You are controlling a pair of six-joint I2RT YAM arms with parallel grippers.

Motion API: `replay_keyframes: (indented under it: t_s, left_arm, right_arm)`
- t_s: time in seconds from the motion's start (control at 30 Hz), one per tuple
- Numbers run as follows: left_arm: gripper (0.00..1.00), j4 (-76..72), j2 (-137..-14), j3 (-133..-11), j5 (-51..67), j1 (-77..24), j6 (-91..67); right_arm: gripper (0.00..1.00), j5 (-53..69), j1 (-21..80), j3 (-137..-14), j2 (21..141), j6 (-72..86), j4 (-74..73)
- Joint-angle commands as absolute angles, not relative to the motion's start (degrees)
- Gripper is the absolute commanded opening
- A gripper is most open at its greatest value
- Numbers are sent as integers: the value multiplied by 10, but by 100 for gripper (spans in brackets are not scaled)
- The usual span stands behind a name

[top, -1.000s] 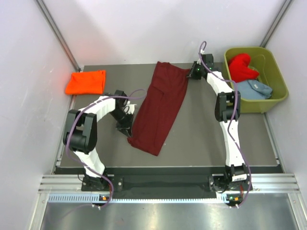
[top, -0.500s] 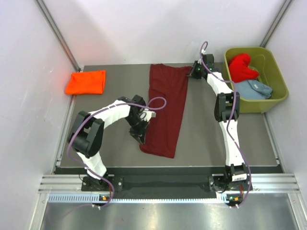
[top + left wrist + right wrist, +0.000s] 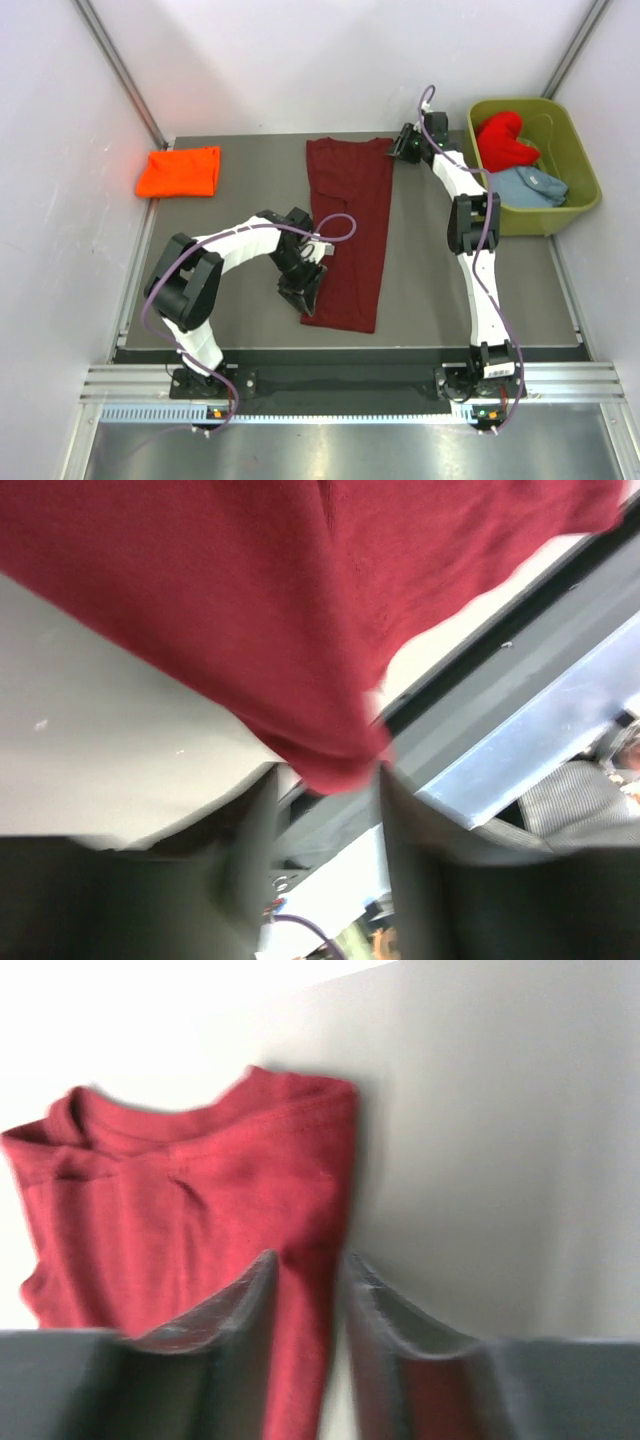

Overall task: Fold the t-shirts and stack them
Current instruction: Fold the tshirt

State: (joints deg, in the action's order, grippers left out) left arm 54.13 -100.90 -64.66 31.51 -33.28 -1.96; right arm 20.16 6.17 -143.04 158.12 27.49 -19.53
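Note:
A dark maroon t-shirt [image 3: 347, 230], folded into a long strip, lies flat down the middle of the table. My left gripper [image 3: 300, 291] is at its near left corner; in the left wrist view the left gripper [image 3: 326, 775] stands open, with the maroon t-shirt [image 3: 300, 600] corner lying loose at the fingertips. My right gripper [image 3: 403, 148] is at the far right corner by the collar. The right wrist view shows the right gripper [image 3: 309, 1256] open, straddling the maroon t-shirt [image 3: 180, 1200] edge. A folded orange t-shirt [image 3: 180, 172] lies far left.
An olive-green tub [image 3: 573, 140] stands at the back right, holding a bright red t-shirt [image 3: 503, 140] and a pale grey-blue t-shirt [image 3: 530, 187]. White walls close in on both sides. The table's near edge [image 3: 350, 352] runs just past the maroon shirt's near end.
My left arm swung the shirt's near end to the right, so the shirt now lies straight. Both grippers, shut on its corners before, have opened and let go.

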Motion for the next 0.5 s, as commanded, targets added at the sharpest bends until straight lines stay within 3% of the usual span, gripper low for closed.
replay_keyframes:
  t_s: [0.0,0.03,0.13,0.47]
  left_arm:
    - [54,556,-978,-666,273,-336,-31]
    - [58,559,-973,-669,262,-336,-27]
    - [64,562,-954,-665,251,-335,-28]
    - [68,512,-940,-649,253,-277,-107]
  right_arm:
    - [44,209,53,-1415,1540,257,-194]
    - [52,210,48,-1398,1522,258,-198]
    - [57,215,38,-1309,1436,266,-218]
    - [57,288,59,-784,1017,332,-279]
